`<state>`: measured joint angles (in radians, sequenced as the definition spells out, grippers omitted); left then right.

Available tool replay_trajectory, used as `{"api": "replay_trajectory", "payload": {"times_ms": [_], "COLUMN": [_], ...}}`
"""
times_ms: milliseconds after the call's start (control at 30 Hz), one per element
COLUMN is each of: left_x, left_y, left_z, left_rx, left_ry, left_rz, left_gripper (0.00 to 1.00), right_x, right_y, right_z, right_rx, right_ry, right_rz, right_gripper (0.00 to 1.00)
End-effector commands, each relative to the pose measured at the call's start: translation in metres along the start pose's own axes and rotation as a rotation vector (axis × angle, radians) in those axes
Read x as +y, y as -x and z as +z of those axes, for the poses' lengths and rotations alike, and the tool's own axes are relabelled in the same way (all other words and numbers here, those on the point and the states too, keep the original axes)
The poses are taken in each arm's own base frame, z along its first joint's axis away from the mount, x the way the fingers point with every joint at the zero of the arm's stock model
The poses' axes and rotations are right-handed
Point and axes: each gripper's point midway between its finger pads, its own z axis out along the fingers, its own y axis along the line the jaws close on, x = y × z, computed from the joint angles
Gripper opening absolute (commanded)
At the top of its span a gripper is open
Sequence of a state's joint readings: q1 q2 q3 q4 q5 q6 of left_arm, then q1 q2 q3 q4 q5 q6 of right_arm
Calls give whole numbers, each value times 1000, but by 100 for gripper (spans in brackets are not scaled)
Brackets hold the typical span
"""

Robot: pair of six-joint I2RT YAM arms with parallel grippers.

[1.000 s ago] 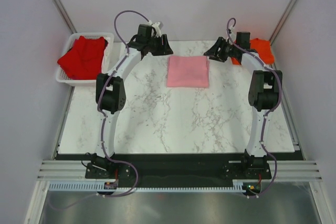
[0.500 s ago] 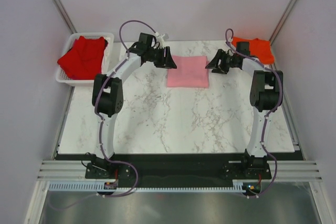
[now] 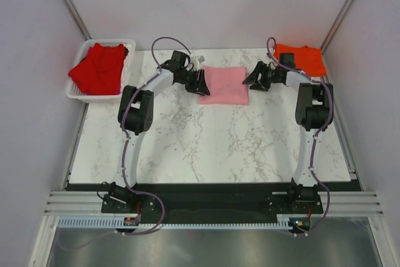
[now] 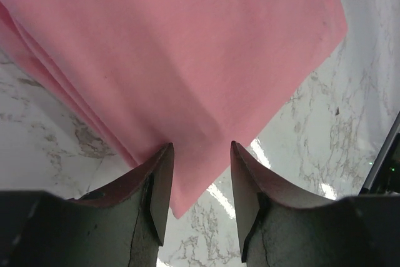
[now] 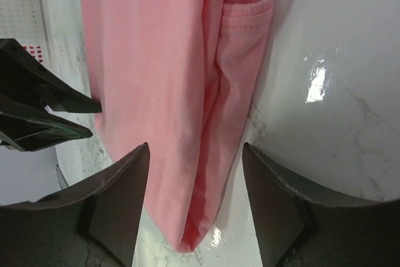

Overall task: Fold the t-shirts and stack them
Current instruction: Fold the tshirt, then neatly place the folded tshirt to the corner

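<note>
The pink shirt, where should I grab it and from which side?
Probably take the pink shirt by its side edges, coming in low from left and right: it lies folded flat, with layers stacked along those edges.

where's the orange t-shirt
In the top view, the orange t-shirt lies at the far right corner of the table, behind the right arm and right of the folded pink t-shirt.

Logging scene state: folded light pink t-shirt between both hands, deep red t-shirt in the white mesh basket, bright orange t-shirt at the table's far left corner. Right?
Wrong corner. The top view shows the bright orange t-shirt at the far right corner of the white marble table, behind the right hand. The rest holds.
</note>
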<state>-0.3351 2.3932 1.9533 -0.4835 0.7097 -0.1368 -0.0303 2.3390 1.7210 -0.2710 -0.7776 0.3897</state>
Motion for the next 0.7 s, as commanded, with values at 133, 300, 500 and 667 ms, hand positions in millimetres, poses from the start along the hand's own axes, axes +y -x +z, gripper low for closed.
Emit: {"api": "replay_trajectory", "payload": {"times_ms": [133, 300, 500, 667], "left_x": [-1, 2, 2, 1], "left_y": [-10, -11, -18, -19], "left_z": [22, 28, 30, 30], "left_rx": [37, 41, 57, 60], "left_ry": [-21, -4, 0, 5], "left_rz": [55, 61, 54, 57], "left_gripper": [48, 48, 47, 47], "right_x": [-28, -27, -21, -14], "right_y": [-32, -54, -67, -61], "right_z": [29, 50, 63, 71], "right_rx": [78, 132, 163, 152], "right_ry": [-29, -18, -3, 8], "right_rz": [62, 90, 118, 93], "right_gripper": [70, 70, 70, 51]}}
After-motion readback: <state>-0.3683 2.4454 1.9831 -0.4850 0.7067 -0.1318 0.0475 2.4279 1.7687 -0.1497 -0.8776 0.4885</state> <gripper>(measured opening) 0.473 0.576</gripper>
